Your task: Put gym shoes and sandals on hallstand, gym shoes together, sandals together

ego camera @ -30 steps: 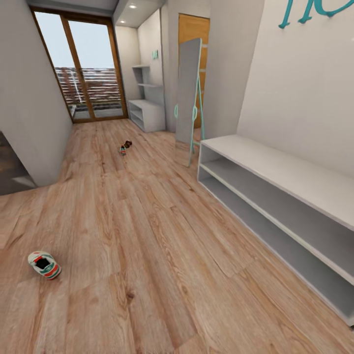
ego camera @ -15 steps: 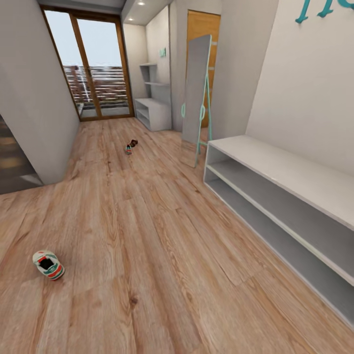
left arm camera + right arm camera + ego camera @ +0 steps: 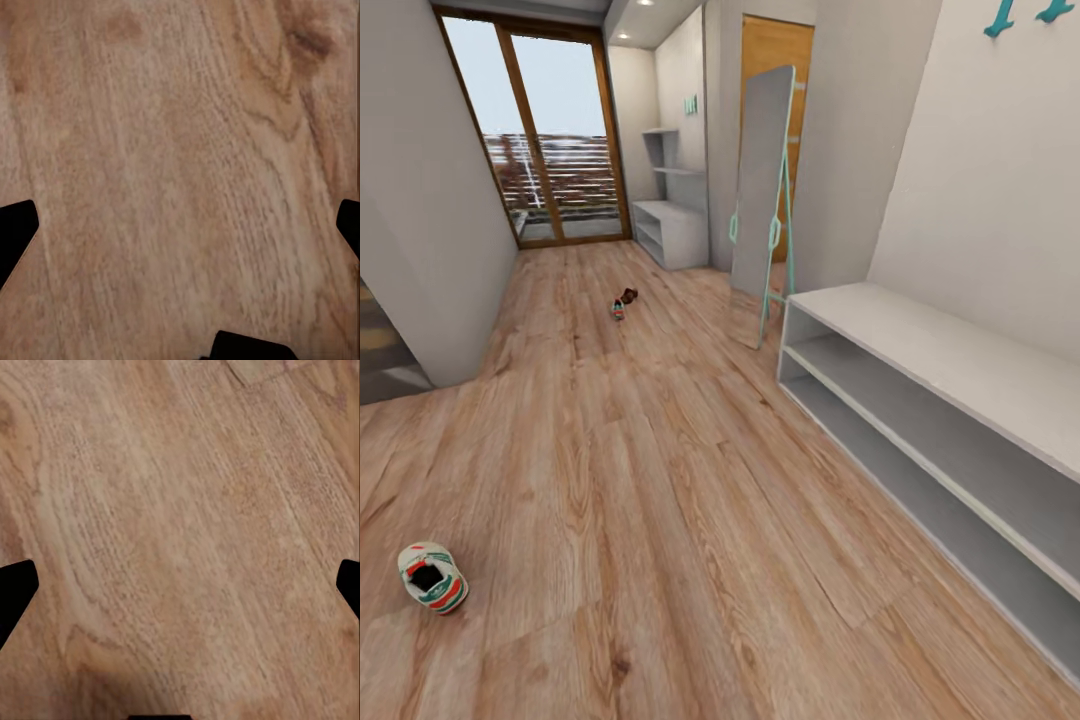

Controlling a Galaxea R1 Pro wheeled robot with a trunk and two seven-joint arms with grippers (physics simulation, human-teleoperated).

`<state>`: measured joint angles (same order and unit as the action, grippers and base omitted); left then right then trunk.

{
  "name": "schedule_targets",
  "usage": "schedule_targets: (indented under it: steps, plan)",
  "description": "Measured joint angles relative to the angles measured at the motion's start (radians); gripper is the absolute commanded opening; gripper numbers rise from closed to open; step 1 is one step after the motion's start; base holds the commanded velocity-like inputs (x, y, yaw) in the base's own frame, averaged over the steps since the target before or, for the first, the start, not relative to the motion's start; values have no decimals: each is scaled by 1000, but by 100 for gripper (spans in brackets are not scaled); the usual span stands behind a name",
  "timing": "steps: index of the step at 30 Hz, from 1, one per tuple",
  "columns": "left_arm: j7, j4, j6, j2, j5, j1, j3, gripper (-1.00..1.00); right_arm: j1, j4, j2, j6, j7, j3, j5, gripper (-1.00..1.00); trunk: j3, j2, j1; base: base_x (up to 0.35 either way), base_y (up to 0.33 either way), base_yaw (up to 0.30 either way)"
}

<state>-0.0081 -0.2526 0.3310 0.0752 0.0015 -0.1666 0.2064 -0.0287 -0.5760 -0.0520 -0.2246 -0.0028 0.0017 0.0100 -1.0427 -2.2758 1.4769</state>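
while end effectors (image 3: pixel 180 225) face floor (image 3: pixel 660 480), sneaker (image 3: pixel 432 577) lies apart.

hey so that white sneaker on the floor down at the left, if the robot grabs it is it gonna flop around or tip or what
The gym shoe rests flat on its sole on the corridor floor, so a push would probably slide it rather than roll it. Its low, broad shape looks unlikely to tip. The open collar faces up and may flex somewhat if pinched; it looks light for its size.

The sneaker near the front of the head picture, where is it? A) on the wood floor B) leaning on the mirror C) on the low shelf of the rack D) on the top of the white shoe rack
A: the gym shoe lies on the corridor floor, well apart from the hallstand.
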Motion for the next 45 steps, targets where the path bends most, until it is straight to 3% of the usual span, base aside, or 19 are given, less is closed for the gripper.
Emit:
schedule_targets:
  steps: [33, 45]
  plan:
    - [0, 0, 0, 1, 3, 0, 4, 100, 0, -1, 0, -1, 0, 0, 0, 100, 0, 0, 0, 339, -19, 2]
    - [0, -1, 0, 2, 1, 0, 4, 100, 0, 0, 2, -1, -1, 0, -1, 100, 0, 0, 0, 320, 104, 223]
